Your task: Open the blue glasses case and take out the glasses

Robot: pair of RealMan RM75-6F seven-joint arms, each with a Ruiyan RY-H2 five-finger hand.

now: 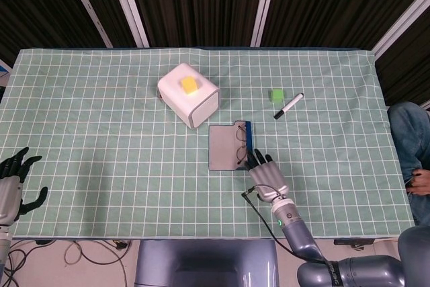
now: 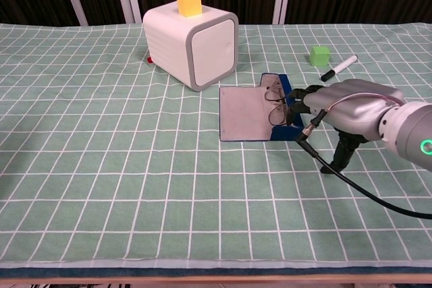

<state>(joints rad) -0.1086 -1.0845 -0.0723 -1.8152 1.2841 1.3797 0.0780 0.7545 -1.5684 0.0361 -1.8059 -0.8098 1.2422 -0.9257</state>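
The left hand (image 1: pixel 12 186) sits at the near left corner of the table (image 1: pixel 101 146), off to the side of everything, its fingers (image 1: pixel 19 160) spread apart and holding nothing. Further in, near the front edge, the right hand (image 1: pixel 267 178) lies palm down with its dark fingers (image 2: pixel 298 97) stretched forward — they reach the near right corner of the blue glasses case (image 1: pixel 232 146). From the chest view the fingers look slightly apart and at the case's blue rim, but whether they touch it or only hover just beside it I cannot tell; nothing is gripped between them. A black cable (image 2: pixel 351 180) trails from the wrist across the green checked cloth.

The case lies open and flat at the middle of the table, grey lining up, and the glasses (image 2: pixel 275 102) rest inside along its right half, against the blue wall. Beyond the case, to the left, stands a white box (image 1: pixel 189 95) with a yellow block (image 1: pixel 189 85) on top. Further right — well apart from the case — lie a small green cube (image 1: pixel 276 95) and a marker pen (image 1: pixel 289 105) just beside it.
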